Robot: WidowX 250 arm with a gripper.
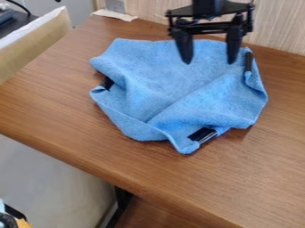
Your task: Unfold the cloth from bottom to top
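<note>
The gripper [209,60] hangs at the top of the view over the far part of the cloth, its two fingers wide apart with nothing between them. Below it the blue cloth [161,84] lies crumpled on the wooden table [71,107], with a diagonal crease and its near edge folded over. Black clips or tabs show on its edge: one [202,135] at the near right, one [107,83] at the left and one [248,61] at the far right. Whether the fingertips touch the cloth, I cannot tell.
Behind the table stands a wood-patterned wall [280,26]. A scrap of pale paper or tape [113,15] lies at the far left edge. A beige padded surface [35,44] borders the table at the upper left. The table's front edge runs diagonally across the lower left.
</note>
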